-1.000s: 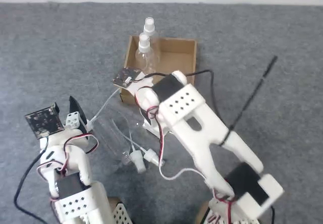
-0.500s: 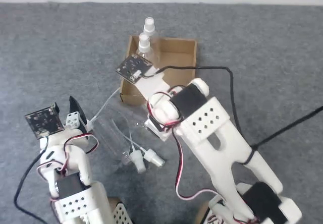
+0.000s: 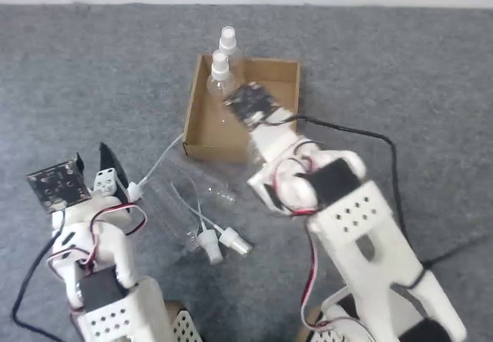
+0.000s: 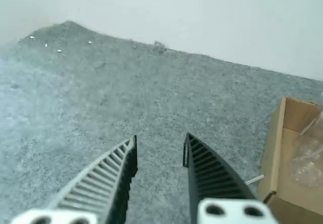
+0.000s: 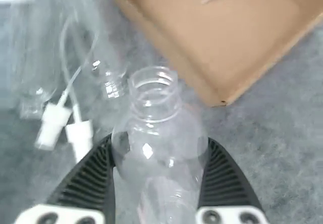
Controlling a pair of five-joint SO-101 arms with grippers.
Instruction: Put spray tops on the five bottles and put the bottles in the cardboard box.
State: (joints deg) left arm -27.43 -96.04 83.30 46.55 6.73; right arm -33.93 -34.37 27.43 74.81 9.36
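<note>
Clear plastic and with no top on its neck, the bottle sits clamped between the jaws of the right gripper, which press its sides just below the shoulder. It is held off the grey carpet, near the front right corner of the cardboard box.

On the carpet in front of the box lie a spray top and a second spray top, side by side, each with a thin tube. An open bottle lies next to them, and another open neck shows closer to the box.

Inside the box, at its far left corner, a capped bottle stands upright, with another capped bottle just behind it.

The left gripper hangs over bare carpet to the left of the box, its fingers spread apart and holding nothing.

Two bottles look finished, so the step in hand is probably fitting a top to the third. The held bottle would need its neck turned up and kept steady. The free left gripper would need to pick up one spray top by its head, feed the tube into the neck and seat it. Only after that should the bottle go into the box. The limp tube looks like the hard part, since it could catch on the rim.
</note>
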